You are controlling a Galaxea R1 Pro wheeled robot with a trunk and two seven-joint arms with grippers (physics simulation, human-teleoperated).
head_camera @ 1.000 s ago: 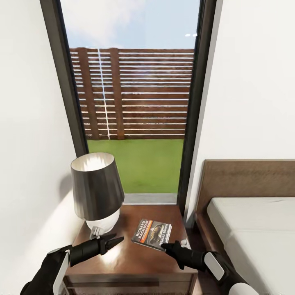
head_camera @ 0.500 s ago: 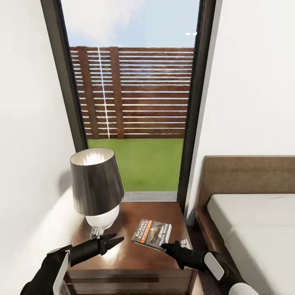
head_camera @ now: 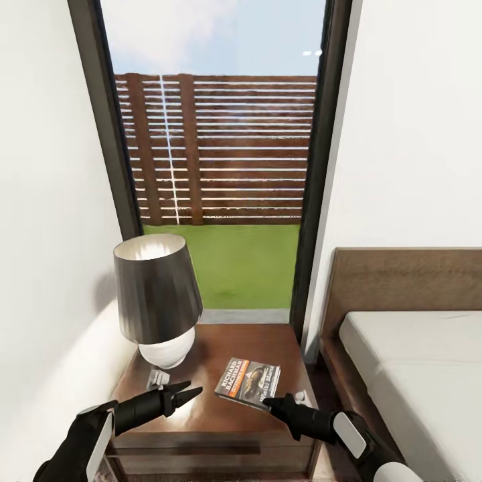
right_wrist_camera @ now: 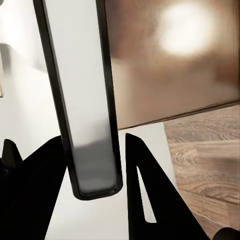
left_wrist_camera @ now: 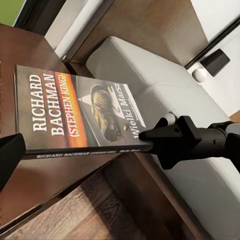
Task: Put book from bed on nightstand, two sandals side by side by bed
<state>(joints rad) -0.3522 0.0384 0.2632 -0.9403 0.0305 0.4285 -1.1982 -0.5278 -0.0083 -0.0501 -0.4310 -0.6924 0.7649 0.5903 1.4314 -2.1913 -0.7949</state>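
Head view puts the book (head_camera: 248, 380) over the right near part of the nightstand (head_camera: 201, 415), beside the bed (head_camera: 415, 375). The right gripper (head_camera: 269, 403) holds it by its near right corner: the right wrist view looks along the book's thin edge (right_wrist_camera: 92, 125), which stands between the two dark fingers, so these jaws are clenched on the book. From the left wrist view the book (left_wrist_camera: 75, 112) appears to sit a little tilted, with its far side toward the glossy surface and its gripped corner at the right gripper (left_wrist_camera: 150, 136); whether it already rests flat on the wood I cannot tell.

The left gripper (head_camera: 191, 388) hovers over the left near part of the nightstand, just short of the book, with nothing between its jaws; its fingers stand wide apart, so the jaws are open.

By my judgement the first part of the task is nearly finished: the book is off the mattress and at the nightstand, and what is left is to let it settle and release it. The sandals part is not yet seen to be begun, since no sandals appear.

As for containers, there are none holding anything; the nightstand top carries a lamp (head_camera: 158, 301) with a dark shade at its far left, and the drawer front (head_camera: 194, 450) below looks closed.
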